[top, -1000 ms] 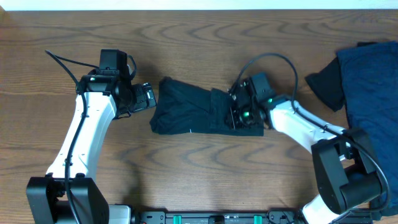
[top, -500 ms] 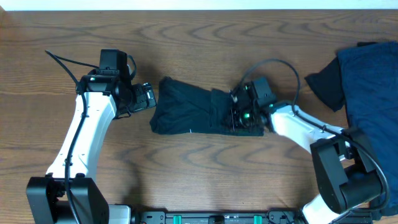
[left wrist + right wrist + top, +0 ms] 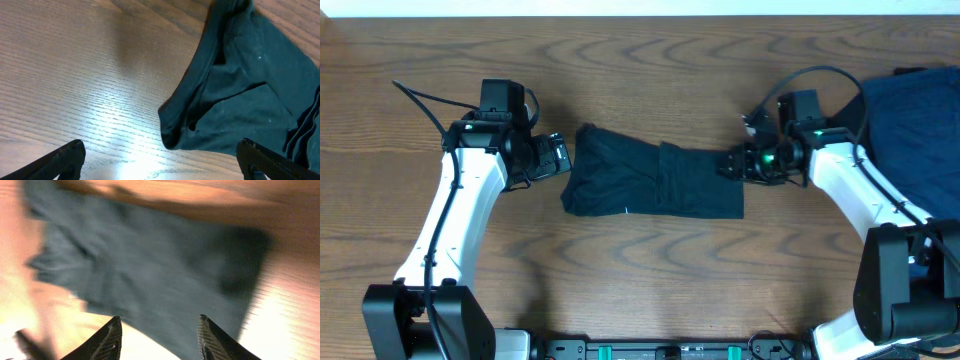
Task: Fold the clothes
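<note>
The left fingers [image 3: 562,156] hover spread wide and empty at 9 o'clock of the one T-shirt [image 3: 650,183], probably placed to take its near edge for another fold. The shirt lies folded into a strip at the centre of the tabletop [image 3: 650,70]. At its 3 o'clock the right fingers [image 3: 732,163] stand partly parted, seemingly gripping nothing, though that wrist view is blurred. At the tabletop's 3 o'clock edge lies a heap [image 3: 910,130] of perhaps two more garments.
</note>
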`<state>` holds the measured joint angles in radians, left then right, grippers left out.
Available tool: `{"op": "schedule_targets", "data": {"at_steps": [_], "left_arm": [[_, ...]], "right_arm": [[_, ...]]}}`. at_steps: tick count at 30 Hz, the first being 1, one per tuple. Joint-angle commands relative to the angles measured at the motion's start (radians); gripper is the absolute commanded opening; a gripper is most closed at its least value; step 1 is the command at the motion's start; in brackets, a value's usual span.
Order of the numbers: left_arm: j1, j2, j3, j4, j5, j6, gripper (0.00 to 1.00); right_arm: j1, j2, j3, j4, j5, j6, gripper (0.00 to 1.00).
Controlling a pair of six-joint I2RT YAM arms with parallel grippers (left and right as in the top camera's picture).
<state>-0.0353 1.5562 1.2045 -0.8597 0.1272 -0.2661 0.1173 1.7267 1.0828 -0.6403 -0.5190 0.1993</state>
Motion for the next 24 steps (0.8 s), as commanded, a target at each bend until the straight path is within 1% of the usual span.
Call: {"op": "schedule_targets", "data": {"at_steps": [1,6,7,10,14,16,20,24], "left_arm": [[0.002,0.011,-0.008,-0.003,-0.008,-0.002,0.98],[0.002,0.011,-0.008,-0.003,-0.008,-0.002,0.98],[0.002,0.011,-0.008,-0.003,-0.008,-0.002,0.98],[0.002,0.011,-0.008,-0.003,-0.008,-0.002,0.98],[0.002,0.011,-0.008,-0.003,-0.008,-0.002,0.98],[0.002,0.011,-0.008,-0.003,-0.008,-0.002,0.98],[0.002,0.011,-0.008,-0.003,-0.008,-0.002,0.98],[0.002,0.011,-0.008,-0.003,-0.008,-0.002,0.98]], "right_arm": [[-0.027,-0.006,-0.009,-0.023,0.124,-0.089,0.48],[-0.028,-0.006,-0.051,-0.015,0.154,-0.098,0.5],[-0.027,-0.006,-0.064,-0.001,0.161,-0.089,0.53],[-0.024,-0.006,-0.121,0.089,0.16,-0.047,0.53],[-0.014,-0.006,-0.19,0.215,0.15,-0.039,0.51],[-0.011,-0.006,-0.207,0.252,0.148,-0.039,0.47],[-0.002,-0.006,-0.212,0.268,0.149,-0.02,0.39],[0.01,-0.006,-0.214,0.28,0.15,-0.013,0.36]]}}
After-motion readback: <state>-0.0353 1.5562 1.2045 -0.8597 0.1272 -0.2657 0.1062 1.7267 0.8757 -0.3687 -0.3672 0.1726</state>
